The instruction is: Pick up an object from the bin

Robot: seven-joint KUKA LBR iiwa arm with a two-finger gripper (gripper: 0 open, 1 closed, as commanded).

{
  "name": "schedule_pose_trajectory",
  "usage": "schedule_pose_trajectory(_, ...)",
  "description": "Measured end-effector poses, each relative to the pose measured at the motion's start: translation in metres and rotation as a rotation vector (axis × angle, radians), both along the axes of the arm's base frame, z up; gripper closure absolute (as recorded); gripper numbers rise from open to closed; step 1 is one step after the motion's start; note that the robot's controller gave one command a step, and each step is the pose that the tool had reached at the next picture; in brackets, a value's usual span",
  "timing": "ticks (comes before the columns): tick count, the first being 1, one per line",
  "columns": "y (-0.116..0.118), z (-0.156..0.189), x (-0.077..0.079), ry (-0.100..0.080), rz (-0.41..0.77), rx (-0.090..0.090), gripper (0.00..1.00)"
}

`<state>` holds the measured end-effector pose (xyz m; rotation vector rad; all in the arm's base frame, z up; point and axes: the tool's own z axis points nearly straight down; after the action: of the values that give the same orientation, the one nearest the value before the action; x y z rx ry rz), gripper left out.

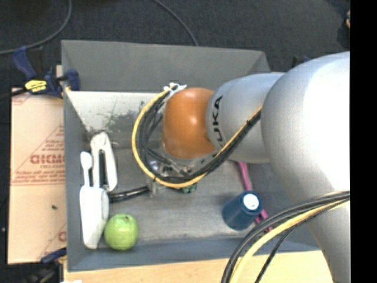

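Grey arm (306,117) aimed its orange-covered wrist (185,122) straight down, up-right of the green apple (121,232), presumably for a top-down grab, though whether its gripper (171,178) was open I couldn't tell.

The arm (283,122) covers the bin's (177,63) right side and most of a pink stick (242,175); a thin black thing (126,192), perhaps a cable, runs under the orange cover (185,122).

Reaches in from the right as a thick silver arm (294,117), pointing steeply down. Wears an orange cover (185,122) at the wrist, looped by yellow cables (136,137). Hangs the gripper (172,175) beneath it, mostly hidden.
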<state>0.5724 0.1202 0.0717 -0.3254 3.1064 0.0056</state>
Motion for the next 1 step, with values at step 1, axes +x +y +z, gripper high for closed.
schedule_pose_trajectory(1,0.0056,-0.0001,0.0081,-0.001,-0.007,0.001,1.0)
